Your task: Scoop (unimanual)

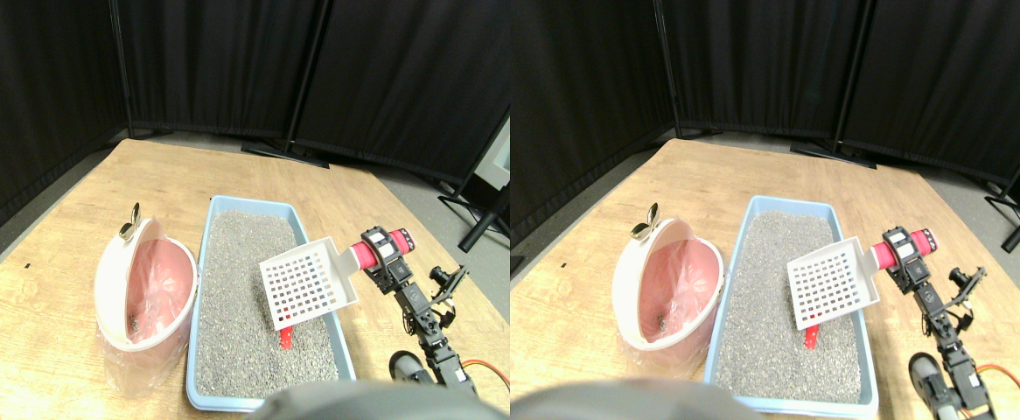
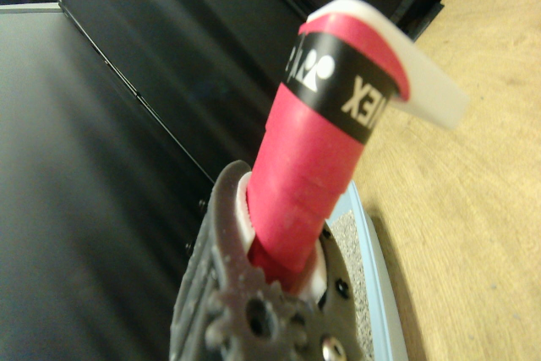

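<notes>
a: where's everything?
b: pale blue litter tray of grey gravel (image 1: pixel 206 262); white slotted scoop with red wrapped handle (image 1: pixel 309 282) above it, right gripper (image 1: pixel 385 258) clamped on the handle.
a: next?
b: probably lower toward the small red piece (image 1: pixel 286 339).

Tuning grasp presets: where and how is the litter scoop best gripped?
By the red wrapped handle, from the side, jaws across its width, as the right gripper has it. It is thick and round, while the slotted white blade is broad and must stay free over the litter tray.
</notes>
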`<state>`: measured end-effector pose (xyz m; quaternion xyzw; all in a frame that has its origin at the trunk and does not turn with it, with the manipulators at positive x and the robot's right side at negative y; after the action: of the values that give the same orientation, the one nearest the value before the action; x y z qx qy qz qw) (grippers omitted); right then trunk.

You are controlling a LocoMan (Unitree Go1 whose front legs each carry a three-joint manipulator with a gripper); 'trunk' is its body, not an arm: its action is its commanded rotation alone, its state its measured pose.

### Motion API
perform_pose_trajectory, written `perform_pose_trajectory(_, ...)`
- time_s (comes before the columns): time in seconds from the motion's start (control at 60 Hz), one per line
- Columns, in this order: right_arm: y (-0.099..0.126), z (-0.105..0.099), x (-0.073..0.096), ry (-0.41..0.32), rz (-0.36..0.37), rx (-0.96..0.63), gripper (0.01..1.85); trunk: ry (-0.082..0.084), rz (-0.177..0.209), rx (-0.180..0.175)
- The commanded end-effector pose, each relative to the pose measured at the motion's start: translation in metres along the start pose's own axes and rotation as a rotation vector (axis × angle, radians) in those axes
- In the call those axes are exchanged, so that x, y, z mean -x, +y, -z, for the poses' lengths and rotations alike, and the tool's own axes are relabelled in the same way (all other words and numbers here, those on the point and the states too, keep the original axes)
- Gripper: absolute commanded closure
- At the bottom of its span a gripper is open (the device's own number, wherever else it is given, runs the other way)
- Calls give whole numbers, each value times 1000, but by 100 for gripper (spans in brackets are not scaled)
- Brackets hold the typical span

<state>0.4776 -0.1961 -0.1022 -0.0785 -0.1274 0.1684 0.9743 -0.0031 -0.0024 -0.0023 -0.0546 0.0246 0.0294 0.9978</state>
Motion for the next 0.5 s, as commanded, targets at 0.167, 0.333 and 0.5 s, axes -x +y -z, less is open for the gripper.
perform_pose_trajectory(0.167,-6,-19,3,-59,-4,41,181,19,-19,7)
perform_pose_trajectory(0.333,-12,-25,5,-39,-2,130,181,21,-15,8)
perform_pose_trajectory(0.5,-19,-32,4,-31,-30,194,181,26,-8,8)
